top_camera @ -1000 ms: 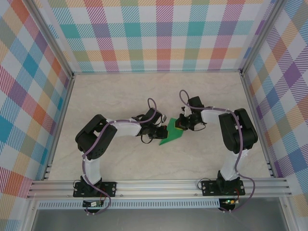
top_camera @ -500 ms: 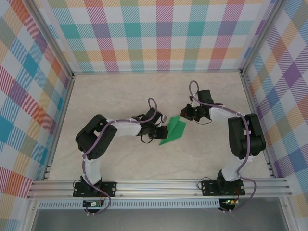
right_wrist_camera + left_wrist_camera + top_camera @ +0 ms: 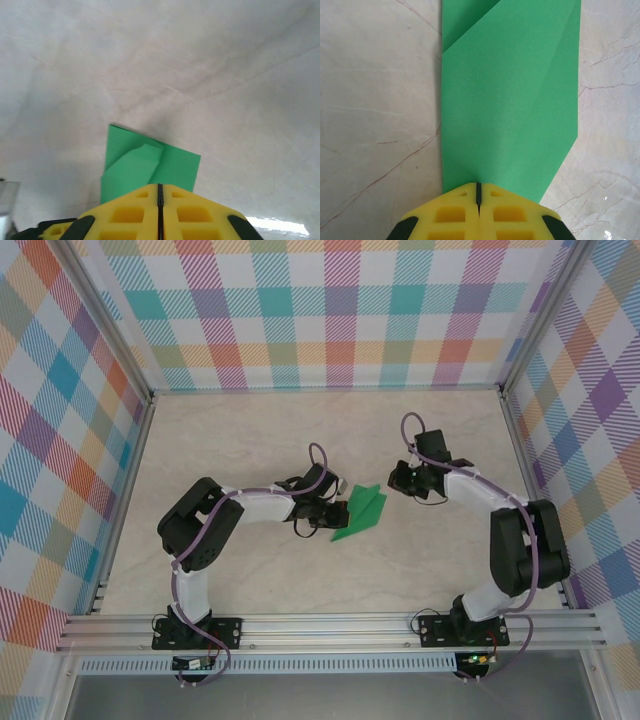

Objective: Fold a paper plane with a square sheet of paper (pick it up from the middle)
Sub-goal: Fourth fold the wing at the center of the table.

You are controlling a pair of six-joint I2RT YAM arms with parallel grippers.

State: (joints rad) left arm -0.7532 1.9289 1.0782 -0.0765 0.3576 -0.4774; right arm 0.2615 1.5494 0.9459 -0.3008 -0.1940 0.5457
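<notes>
Backing off toward the right wall, the right hand (image 3: 398, 480) has left the paper (image 3: 360, 513) it was pressing a second ago; the left hand (image 3: 327, 508) has not budged. Nearest the arm bases lies open bench (image 3: 300, 580). At mid-bench the left hand's fingers (image 3: 455, 215) are pressed down on top of the folded green paper, which lies flat with a slanted flap at its far end. Just beyond, the right hand hovers with its fingers (image 3: 130, 215) pressed together, apparently holding nothing. The next fold should go best with the left hand kept firm and low so the paper cannot pivot, and the right hand coming back in along the far edge. Room is ample toward the back wall (image 3: 330, 310), and the checked side walls (image 3: 60, 440) stand well off.
</notes>
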